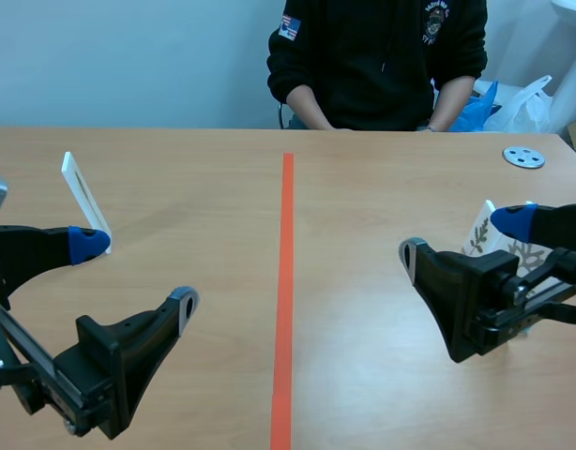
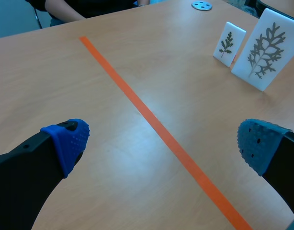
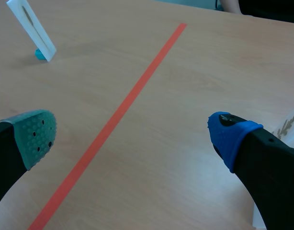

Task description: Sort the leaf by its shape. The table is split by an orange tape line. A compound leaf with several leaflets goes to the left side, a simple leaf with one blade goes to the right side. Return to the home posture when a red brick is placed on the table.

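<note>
Left end effector [image 2: 162, 141] and right end effector [image 3: 132, 135] both released. Risk: upright leaf cards [image 2: 264, 48], at left's 2 o'clock, may topple if clipped.

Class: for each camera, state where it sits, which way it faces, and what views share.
Scene view: between the arms, facing across the table toward a person; the left end effector and right end effector show.
Left wrist view: on the left arm, looking past its open end effector, over the orange tape line, at a large leaf card.
Right wrist view: on the right arm, past its open end effector, over the tape toward a white card.
Shared: all show the tape line.
</note>
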